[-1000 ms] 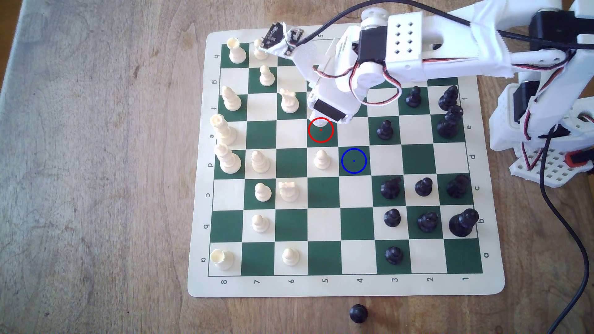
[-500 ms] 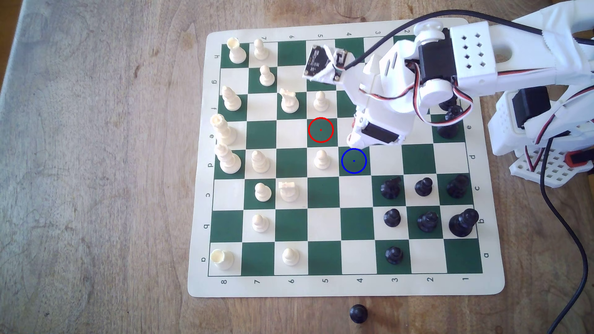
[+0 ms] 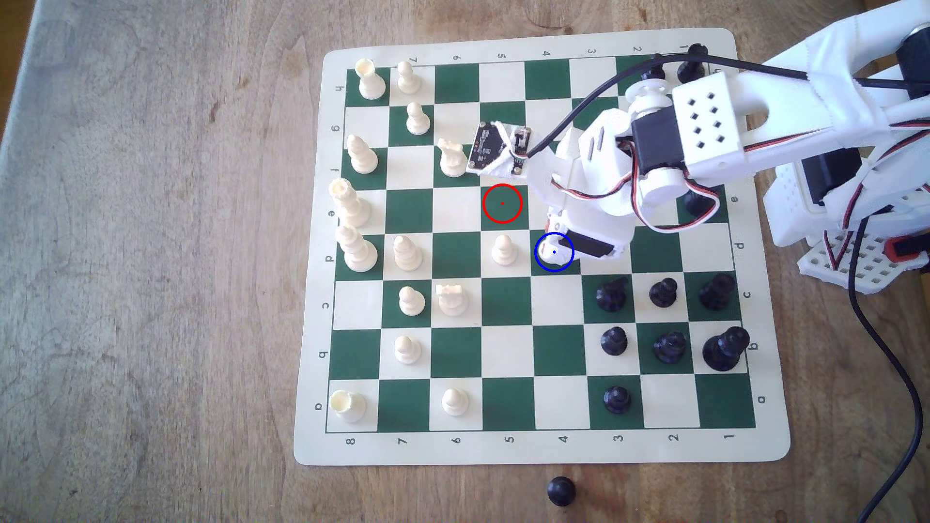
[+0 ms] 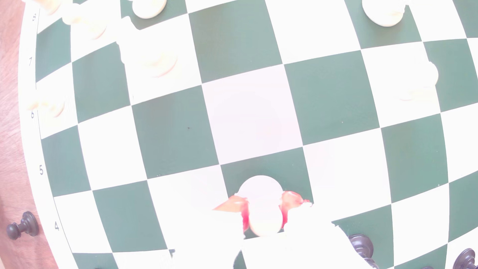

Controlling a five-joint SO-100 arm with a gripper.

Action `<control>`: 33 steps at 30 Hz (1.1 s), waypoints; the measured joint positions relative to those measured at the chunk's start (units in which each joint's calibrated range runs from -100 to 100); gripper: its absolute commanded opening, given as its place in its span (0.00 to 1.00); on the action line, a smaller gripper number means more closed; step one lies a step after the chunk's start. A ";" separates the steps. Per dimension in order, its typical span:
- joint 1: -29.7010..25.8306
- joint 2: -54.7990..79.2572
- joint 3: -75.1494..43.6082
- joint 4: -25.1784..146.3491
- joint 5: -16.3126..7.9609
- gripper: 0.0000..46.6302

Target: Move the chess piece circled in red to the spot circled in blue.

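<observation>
The chessboard [image 3: 541,447] is lying flat on the wooden table [image 3: 151,251], and I am reaching across it from the exterior view's right, my white arm [image 3: 704,125] slanting down toward the board's middle. The cream pieces are standing mostly at the nine o'clock side of the board in that view and the black ones at three o'clock, so I am coming in above the black ranks, probably to avoid knocking them.

The red ring [image 3: 502,203] is marking a green square with nothing standing on it. Just at its four o'clock, the spot [image 3: 541,264] with the blue ring is lying under my gripper [image 3: 552,250]; I am hanging right over it, which suits a straight lowering of what I carry.

In the wrist view my gripper [image 4: 263,214] is closing narrowly on the chess piece [image 4: 263,207], the two red-tinted pads [image 4: 289,204] pressing its neck from either side, at nine and three o'clock of the pawn. Its flared base is pointing down toward the green square beneath, and its round head is sitting between my jaws. I am holding it by the neck because the head above would stop it slipping out.

I cannot tell whether its base is touching the square or hanging just above. Another cream pawn [image 3: 503,250] is standing one square off at nine o'clock, well apart from my jaws, so I judge the release to be safe.
</observation>
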 measured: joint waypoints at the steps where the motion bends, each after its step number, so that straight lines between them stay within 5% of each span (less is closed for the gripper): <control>1: 0.00 0.34 0.00 -0.24 0.00 0.00; 24: 1.18 2.51 0.00 -1.20 0.93 0.02; 30: 1.18 3.10 -0.09 -1.67 0.98 0.42; 33: 1.70 3.35 0.00 -1.67 0.78 0.44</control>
